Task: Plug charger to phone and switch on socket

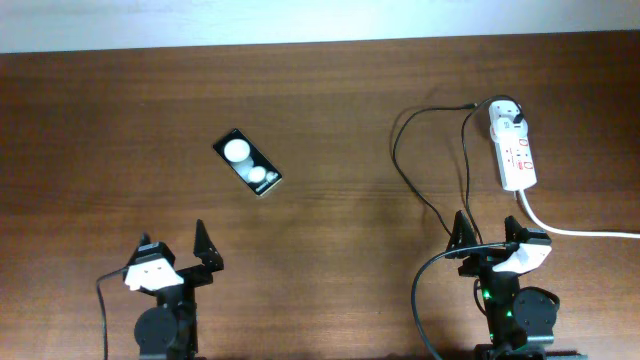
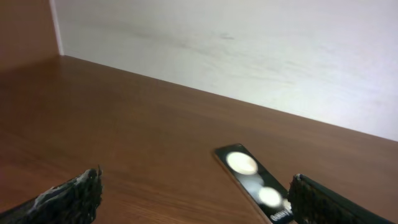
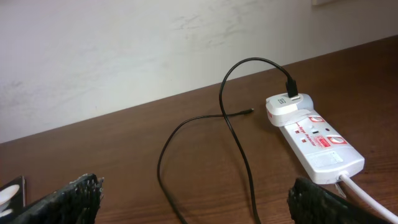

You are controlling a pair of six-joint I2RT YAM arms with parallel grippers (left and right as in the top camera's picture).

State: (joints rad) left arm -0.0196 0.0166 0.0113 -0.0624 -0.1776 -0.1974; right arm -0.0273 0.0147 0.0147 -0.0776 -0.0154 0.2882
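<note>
The black glossy phone [image 1: 248, 163] lies flat at an angle on the table, left of centre, and also shows in the left wrist view [image 2: 252, 183]. The white socket [image 1: 518, 155] lies at the right with red switches [image 3: 320, 138]. A white adapter [image 3: 288, 106] is plugged into its far end. The thin black charger cable [image 1: 402, 160] loops from the adapter over the table, and its small plug tip [image 3: 250, 111] lies loose on the wood. My left gripper [image 1: 172, 240] is open and empty, short of the phone. My right gripper [image 1: 487, 225] is open and empty, above the cable loops [image 3: 239, 155].
The socket's thick white cord [image 1: 580, 230] runs off to the right edge, close to my right gripper. The brown wooden table [image 1: 330, 90] ends at a pale wall [image 3: 124, 50] along its far side.
</note>
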